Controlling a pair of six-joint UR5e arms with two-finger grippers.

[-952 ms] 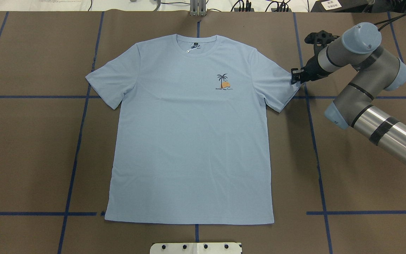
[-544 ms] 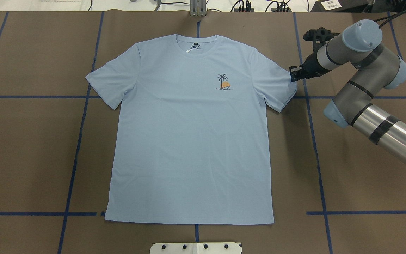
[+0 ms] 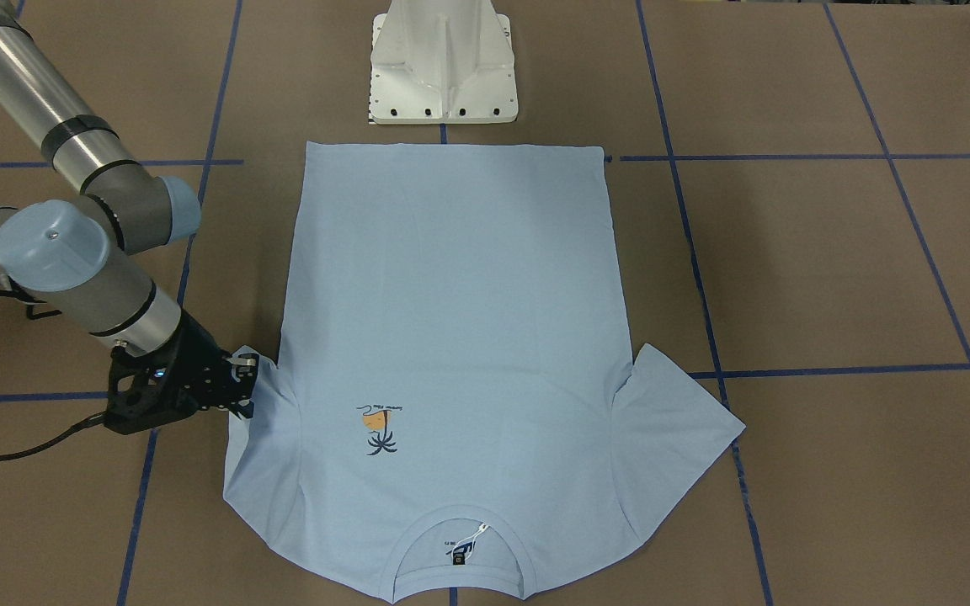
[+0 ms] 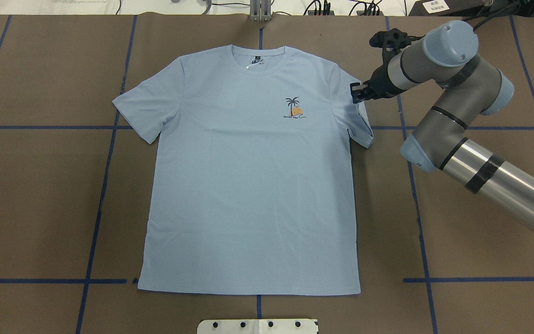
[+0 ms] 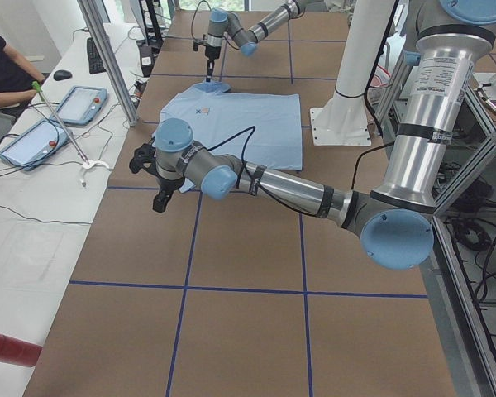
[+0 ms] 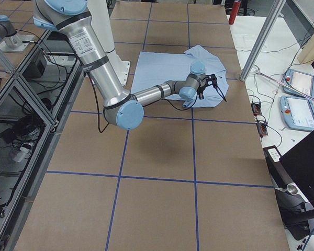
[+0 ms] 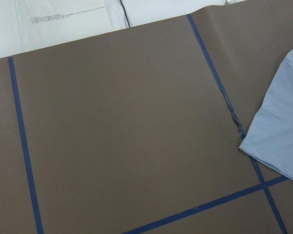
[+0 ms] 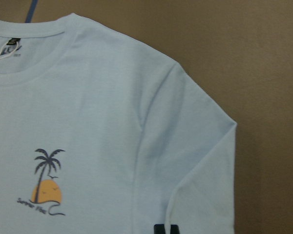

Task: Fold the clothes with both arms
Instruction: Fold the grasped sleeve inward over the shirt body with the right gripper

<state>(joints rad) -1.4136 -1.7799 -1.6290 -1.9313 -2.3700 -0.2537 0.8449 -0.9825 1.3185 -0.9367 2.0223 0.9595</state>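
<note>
Here, a light blue short-sleeved T-shirt (image 4: 248, 185) lies face up and flat in the middle of the brown paper-covered counter (image 4: 40, 208), which is gridded with blue tape (image 4: 104, 185). Its ribbed collar (image 4: 257, 53) points away from the robot and its bottom hem (image 4: 248, 290) lies nearest the white pedestal (image 3: 443, 67). The right arm's black two-finger tool (image 4: 356, 93) is pinched closed on the edge of the sleeve on that side (image 4: 362, 125), which stands raised off the counter and turned in toward the palm-tree chest print (image 4: 295, 110). The left arm's tool (image 5: 159, 196) hangs over bare counter, well apart from the opposite sleeve (image 4: 139, 106), which lies flat; its fingers are parted wide. The thin knit looks light, soft and limp, so it should drape from any hold and crease readily. The best grips appear to be the doubled edges, such as sleeve hems, shoulder seams and bottom corners, taken in matched pairs so that the fold falls straight.
</note>
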